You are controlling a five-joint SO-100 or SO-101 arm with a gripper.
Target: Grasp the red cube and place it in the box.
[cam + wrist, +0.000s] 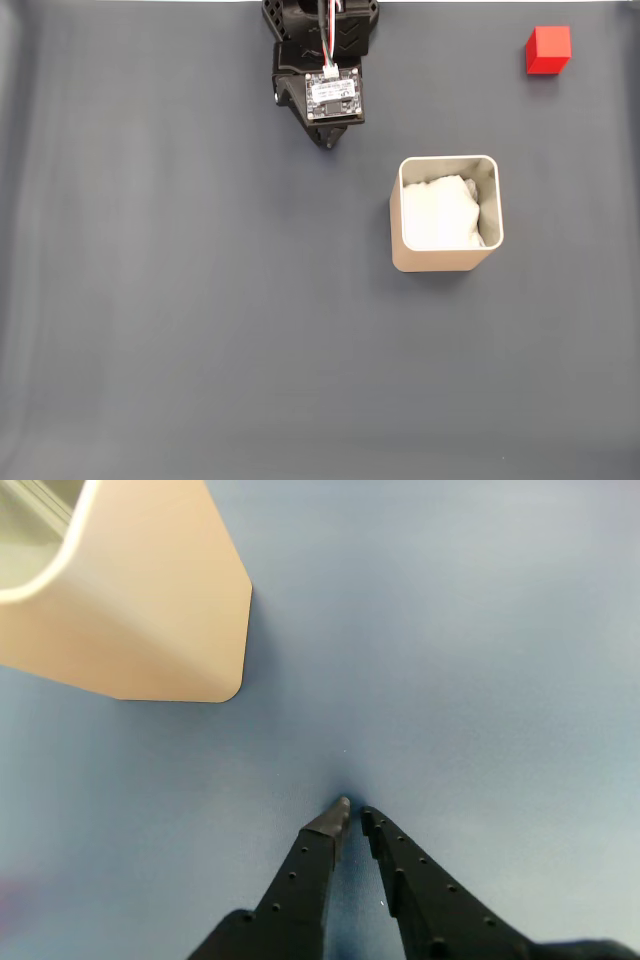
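Cube (548,49): red, on the grey desk (180,300) at 1 o'clock in the fixed view, well apart from the box, untouched.
Box (447,214): beige, white padding inside, right of centre; no cube in it.
Claw (353,814): at 12 o'clock in the fixed view, tips nearly pressed together, holding nothing, low over bare desk.
Progress: nothing done; approach, grasp, carry and drop all remain.

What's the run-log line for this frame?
gripper: nearly shut, empty, above mat | red cube: on mat, untouched | box: white padding only | phase: pre-grasp
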